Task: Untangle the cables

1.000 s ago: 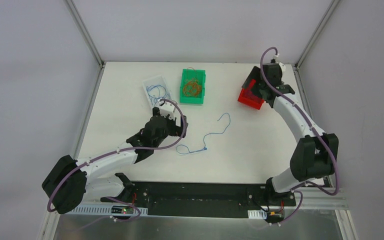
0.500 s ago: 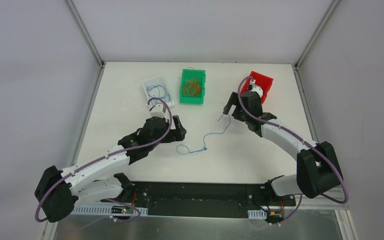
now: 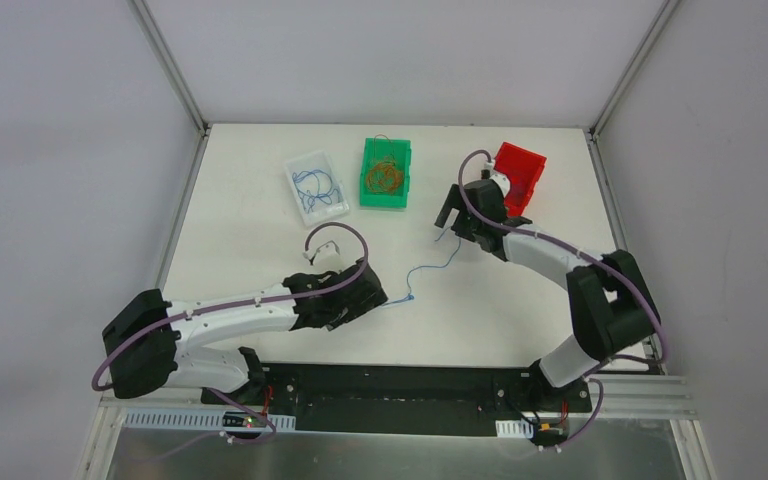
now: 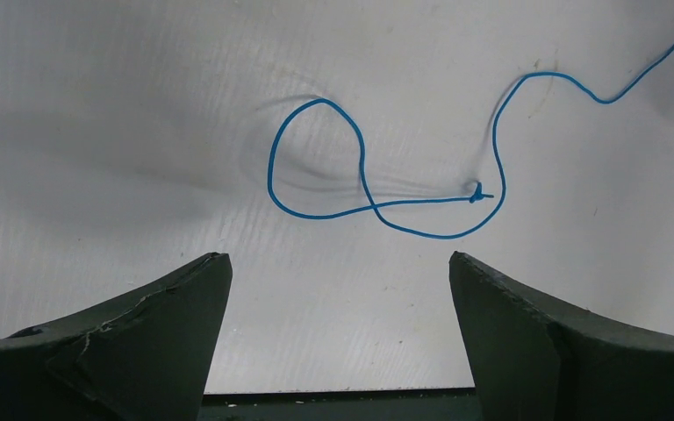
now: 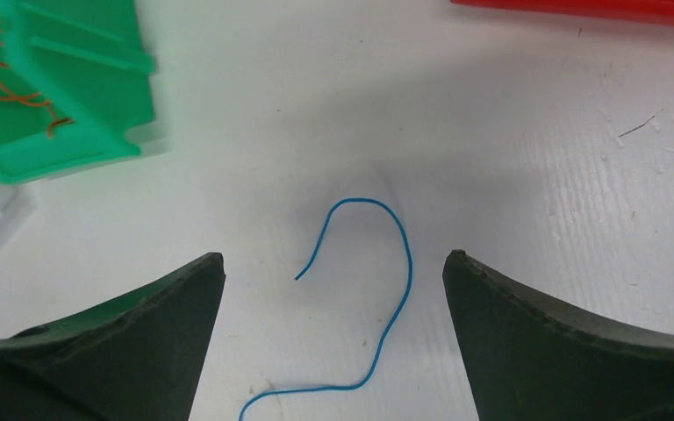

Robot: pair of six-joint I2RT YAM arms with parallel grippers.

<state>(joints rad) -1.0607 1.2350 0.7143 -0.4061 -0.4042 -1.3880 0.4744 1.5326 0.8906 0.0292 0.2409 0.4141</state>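
Hovering over one loose blue cable [image 3: 430,266] on the bench [image 3: 240,240]: left gripper [image 4: 335,263] above knotted loop, right gripper [image 5: 332,256] above free tip. Both sets of jaws wide apart, empty. Blue strands [image 3: 315,183] in clear tray [image 3: 332,212], orange strands [image 3: 385,176] in green bin [image 3: 368,192].

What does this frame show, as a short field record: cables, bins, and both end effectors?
loose cable: thin blue wire strand lying on white table, looped with a small knot at the near end
left end effector: open, above the knotted loop, holding nothing
right end effector: open, above the strand's far free end, holding nothing
clear plastic tray: blue wires inside
green plastic bin: coiled orange wires inside
red plastic bin: contents unclear
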